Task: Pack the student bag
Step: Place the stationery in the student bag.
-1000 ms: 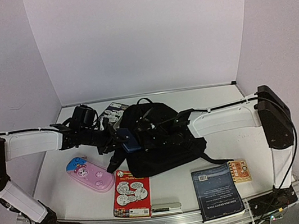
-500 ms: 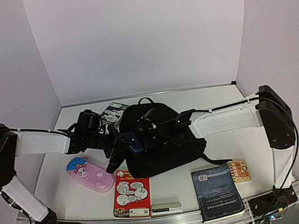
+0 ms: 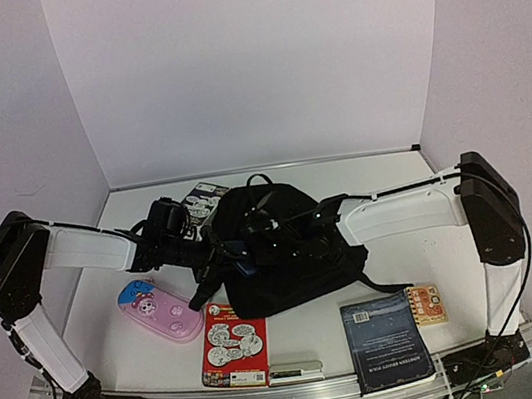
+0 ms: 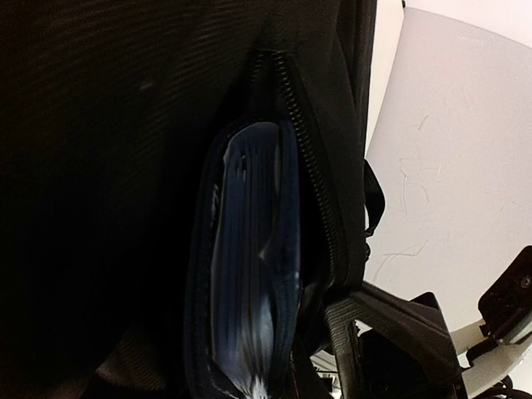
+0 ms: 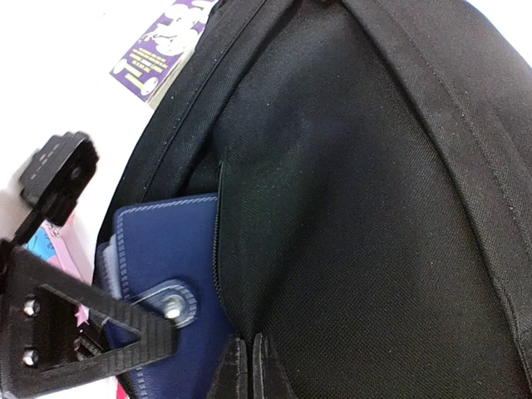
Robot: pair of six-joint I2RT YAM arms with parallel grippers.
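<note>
Left gripper (image 3: 226, 256): jaws narrow, closed on one dark-blue pouch (image 5: 162, 249), which sits partway inside the zip mouth of one student bag (image 3: 294, 281). Right gripper (image 5: 248, 359): fingers pressed together, pinching the black fabric edge of that same mouth, just beside the pouch.

Count: two grippers, one bag, one pouch. On the table (image 3: 424, 235), around the bag:
- one pink case (image 3: 160, 310) at 8 o'clock
- one red comic booklet (image 3: 234, 344) at 7
- one small white-and-black item (image 3: 295, 369) at 6, too small to name
- one dark book (image 3: 386, 340) at 5
- one small orange booklet (image 3: 425, 303) just beside that book, at its 2 o'clock
- one printed booklet (image 3: 207, 195) at 11, partly hidden behind the bag and the left arm

Far end of pouch hidden inside bag. Left fingers not made out in left wrist view. Bag interior too dark to read.

From above: bag at table centre, at 3 o'clock from left gripper and touching it, spread under and around right gripper.
</note>
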